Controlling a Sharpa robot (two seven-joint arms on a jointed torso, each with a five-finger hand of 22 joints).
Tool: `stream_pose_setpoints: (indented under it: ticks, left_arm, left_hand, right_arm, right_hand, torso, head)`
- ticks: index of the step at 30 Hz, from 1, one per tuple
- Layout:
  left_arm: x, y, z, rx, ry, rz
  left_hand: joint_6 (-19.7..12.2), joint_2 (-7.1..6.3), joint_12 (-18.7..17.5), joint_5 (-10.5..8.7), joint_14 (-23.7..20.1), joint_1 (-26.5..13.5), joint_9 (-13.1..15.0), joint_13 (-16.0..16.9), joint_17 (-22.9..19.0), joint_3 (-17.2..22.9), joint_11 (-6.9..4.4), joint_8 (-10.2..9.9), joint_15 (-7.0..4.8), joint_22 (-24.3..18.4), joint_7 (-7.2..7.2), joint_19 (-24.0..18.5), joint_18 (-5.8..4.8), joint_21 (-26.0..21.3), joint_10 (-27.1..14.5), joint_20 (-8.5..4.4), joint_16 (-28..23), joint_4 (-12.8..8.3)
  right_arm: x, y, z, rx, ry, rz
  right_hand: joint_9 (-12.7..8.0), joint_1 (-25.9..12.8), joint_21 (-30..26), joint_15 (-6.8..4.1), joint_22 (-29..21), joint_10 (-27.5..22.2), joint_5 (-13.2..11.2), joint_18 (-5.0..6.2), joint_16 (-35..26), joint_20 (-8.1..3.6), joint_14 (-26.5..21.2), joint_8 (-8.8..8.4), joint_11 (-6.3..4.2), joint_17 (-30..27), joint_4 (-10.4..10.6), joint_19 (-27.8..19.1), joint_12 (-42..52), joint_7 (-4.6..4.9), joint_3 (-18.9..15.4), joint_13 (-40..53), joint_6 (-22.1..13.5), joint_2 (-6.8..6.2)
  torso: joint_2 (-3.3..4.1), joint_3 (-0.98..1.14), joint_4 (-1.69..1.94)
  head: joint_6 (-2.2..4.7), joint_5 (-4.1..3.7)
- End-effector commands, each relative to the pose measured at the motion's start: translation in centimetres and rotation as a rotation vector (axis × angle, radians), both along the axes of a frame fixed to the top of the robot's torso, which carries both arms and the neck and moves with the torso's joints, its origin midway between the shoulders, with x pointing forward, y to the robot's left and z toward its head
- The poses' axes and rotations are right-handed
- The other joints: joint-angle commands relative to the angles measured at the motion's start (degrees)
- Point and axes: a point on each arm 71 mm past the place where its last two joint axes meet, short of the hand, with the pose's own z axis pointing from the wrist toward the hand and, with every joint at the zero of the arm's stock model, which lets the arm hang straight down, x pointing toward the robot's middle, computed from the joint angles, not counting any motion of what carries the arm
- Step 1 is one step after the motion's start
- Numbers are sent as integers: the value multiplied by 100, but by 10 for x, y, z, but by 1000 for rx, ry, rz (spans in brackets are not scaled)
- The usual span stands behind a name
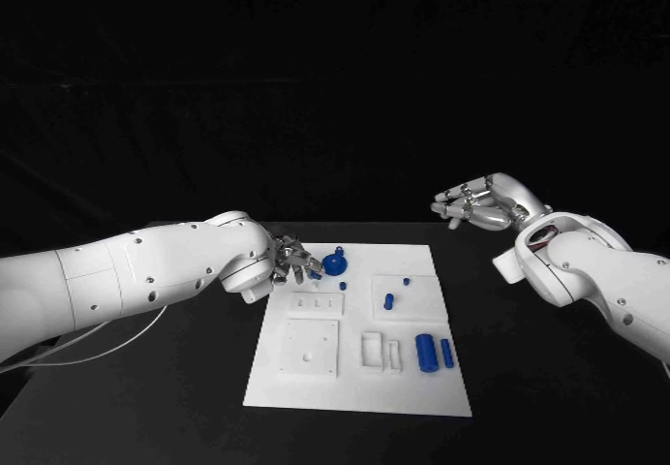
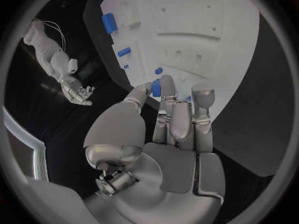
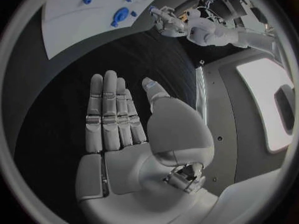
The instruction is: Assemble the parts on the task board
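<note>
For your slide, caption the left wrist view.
Silver left hand pinches a small blue part above the white task board.

You have a matte black table top (image 1: 154, 407) under everything. It runs from 9 o'clock round through 6 to 3 in the head view and fades into the dark toward 12. Its bare surface reads dark grey in the left wrist view (image 2: 252, 134) and in the right wrist view (image 3: 62, 64). Two thin white cables (image 1: 105, 336) lie at about 8 o'clock in the head view, curving loosely across the table's near-left part.
</note>
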Motion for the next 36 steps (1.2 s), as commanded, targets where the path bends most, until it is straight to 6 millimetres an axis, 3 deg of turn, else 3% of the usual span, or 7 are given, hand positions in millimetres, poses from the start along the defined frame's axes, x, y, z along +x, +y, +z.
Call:
stream_pose_setpoints:
  ticks: [1, 2, 5, 10, 12, 20, 36]
  left_arm:
    - [-4, -1, -2, 80, 3, -9]
    - [-5, -1, -3, 84, 4, -11]
    - [-6, -3, -5, 91, 6, -12]
    - [-8, -4, -9, 96, 14, -11]
    - [-8, -4, -10, 97, 16, -11]
    - [-7, -10, -12, 87, 6, -10]
    - [-7, -21, -21, 112, -28, -38]
  left_hand:
    - [270, 36, 31, 14, 50, 60, 814, 5, 9, 546, -134, 15, -8, 357, -241, 51, -21, 32, 165, -7, 36, -554]
    - [268, 47, 30, 5, 50, 57, 818, 5, 6, 547, -133, 15, -8, 358, -239, 51, -21, 37, 166, -7, 35, -545]
    - [262, 71, 32, -25, 53, 60, 833, 5, 3, 554, -131, 20, 1, 356, -238, 47, -21, 43, 174, 0, 37, -537]
    - [266, 60, 32, -3, 60, 49, 851, 4, 20, 552, -128, 30, 8, 356, -242, 44, -18, 55, 184, 8, 59, -544]
    - [271, 58, 33, -2, 60, 45, 846, 4, 22, 553, -127, 28, 9, 359, -242, 46, -16, 66, 188, 10, 63, -546]
    - [293, 50, 26, -5, 61, 58, 810, -5, 29, 560, -120, 13, 17, 364, -242, 44, -11, 104, 214, 21, 80, -574]
    - [307, 45, 37, -65, 62, 98, 736, 3, 43, 536, -118, -8, 21, 380, -238, 52, 4, 202, 229, 27, 120, -575]
  right_arm:
    - [1, 0, 8, 151, -35, 29]
    - [2, 0, 9, 160, -32, 32]
    - [4, 1, 10, 176, -25, 36]
    - [5, 3, 11, 187, -21, 40]
    - [5, 3, 11, 188, -22, 40]
    - [4, 5, 12, 177, -31, 46]
    - [3, 7, 13, 161, -32, 60]
  right_hand:
    - [6, 12, 43, 126, -771, 136, -29, -28, -647, 165, -44, 9, 65, -666, -7, -318, -490, -1, 204, -394, 73, 23]
    - [6, -38, 57, 161, -1410, 96, -36, 2, -851, 217, 105, 10, 70, -1134, 3, -274, -485, 5, 384, -414, 94, -50]
    - [8, -73, 81, 192, -2092, 53, -29, -33, -866, 225, 26, 5, 92, -1522, 32, -189, -480, 7, 569, -412, 84, -75]
    - [7, -98, 218, 207, -2679, 13, -48, -49, -865, 232, 34, 4, 102, -1685, 73, -149, -484, 22, 561, -414, 53, -94]
    - [7, -95, 313, 213, -2905, -5, -48, -52, -864, 238, 27, 5, 108, -1713, 80, -168, -483, 29, 549, -413, 34, -95]
    - [9, -93, 646, 218, -3432, -19, 26, -54, -864, 242, 13, 5, 113, -1734, 92, -245, -485, 36, 565, -414, 20, -120]
    - [7, -88, 797, 213, -3596, -28, 84, -53, -865, 238, -1, 4, 112, -1751, -63, -287, -485, 38, 772, -415, 21, -164]
  torso:
    - [4, -2, 10]
    - [5, 0, 13]
    - [11, 8, 8]
    - [0, 15, -15]
    - [1, 2, -6]
    - [0, 7, 9]
    - [6, 1, 19]
  head:
    - [-45, 37]
    - [-51, 53]
    - [-71, 75]
    - [-114, 88]
    - [-121, 91]
    - [-153, 74]
    - [-197, 59]
